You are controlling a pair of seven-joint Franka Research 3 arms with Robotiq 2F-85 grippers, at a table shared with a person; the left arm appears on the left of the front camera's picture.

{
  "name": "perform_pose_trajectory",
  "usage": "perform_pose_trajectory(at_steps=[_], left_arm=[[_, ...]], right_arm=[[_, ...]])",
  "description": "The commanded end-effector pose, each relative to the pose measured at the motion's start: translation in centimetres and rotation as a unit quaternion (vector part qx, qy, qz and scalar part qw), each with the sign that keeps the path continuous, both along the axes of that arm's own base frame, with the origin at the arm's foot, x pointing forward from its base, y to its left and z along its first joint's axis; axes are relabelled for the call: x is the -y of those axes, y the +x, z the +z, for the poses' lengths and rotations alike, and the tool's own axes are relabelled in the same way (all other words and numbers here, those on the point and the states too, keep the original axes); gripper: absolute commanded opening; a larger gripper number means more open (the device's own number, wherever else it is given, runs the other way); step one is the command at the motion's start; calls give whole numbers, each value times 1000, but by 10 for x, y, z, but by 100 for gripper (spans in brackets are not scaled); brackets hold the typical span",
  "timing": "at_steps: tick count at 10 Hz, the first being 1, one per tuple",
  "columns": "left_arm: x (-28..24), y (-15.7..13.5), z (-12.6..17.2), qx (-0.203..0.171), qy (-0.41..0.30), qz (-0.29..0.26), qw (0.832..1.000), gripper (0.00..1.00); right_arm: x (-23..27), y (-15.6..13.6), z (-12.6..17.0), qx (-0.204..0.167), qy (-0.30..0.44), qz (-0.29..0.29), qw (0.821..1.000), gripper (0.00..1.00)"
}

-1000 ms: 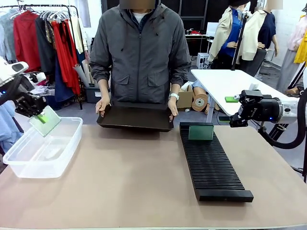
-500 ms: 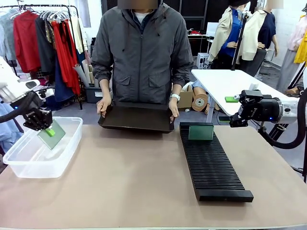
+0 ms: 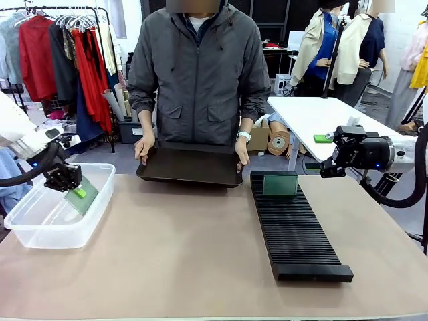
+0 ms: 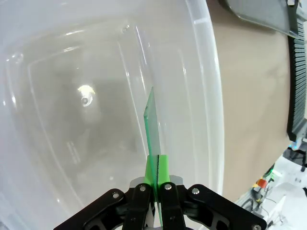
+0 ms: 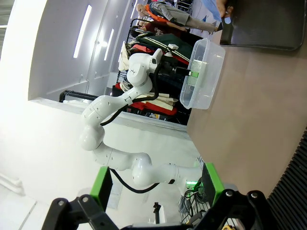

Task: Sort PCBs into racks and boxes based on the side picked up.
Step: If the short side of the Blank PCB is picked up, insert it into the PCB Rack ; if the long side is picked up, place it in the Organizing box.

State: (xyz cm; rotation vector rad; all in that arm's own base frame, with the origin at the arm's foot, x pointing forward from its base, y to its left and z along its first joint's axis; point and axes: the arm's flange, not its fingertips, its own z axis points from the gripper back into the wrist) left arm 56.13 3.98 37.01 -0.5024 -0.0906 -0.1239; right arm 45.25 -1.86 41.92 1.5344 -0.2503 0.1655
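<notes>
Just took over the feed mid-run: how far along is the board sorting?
Done: one green board stands upright in the far end of the black rack. In hand: the left claw is shut on another board, held edge-on inside the clear tub, not yet released. The right claw is open, holding nothing, off the table's right side. Left: the person's tray; I cannot tell whether it holds more boards.

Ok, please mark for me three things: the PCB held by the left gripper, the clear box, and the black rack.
PCB (image 4: 152, 125), left wrist view, on its thin green edge above the pads.
Clear box (image 3: 61, 234), front view, on its near wall.
Black rack (image 3: 294, 234), front view, on its slotted top.
</notes>
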Motion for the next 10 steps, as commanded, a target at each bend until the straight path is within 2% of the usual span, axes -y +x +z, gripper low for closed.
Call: perform_pose_trajectory(at_steps=[1, 4, 6, 10], left_arm=[[1, 2, -7, 10, -17, -20, 1000, 0], [3, 5, -13, 7, -20, -25, 999, 0], [2, 5, -12, 1, -8, -24, 1000, 23], [0, 1, 7, -2, -24, -15, 1000, 92]], right_arm=[[0, 1, 1, 10, -1, 0, 1000, 100], [0, 1, 1, 10, -1, 0, 1000, 100], [0, 1, 1, 10, -1, 0, 1000, 100], [0, 1, 1, 10, -1, 0, 1000, 100]])
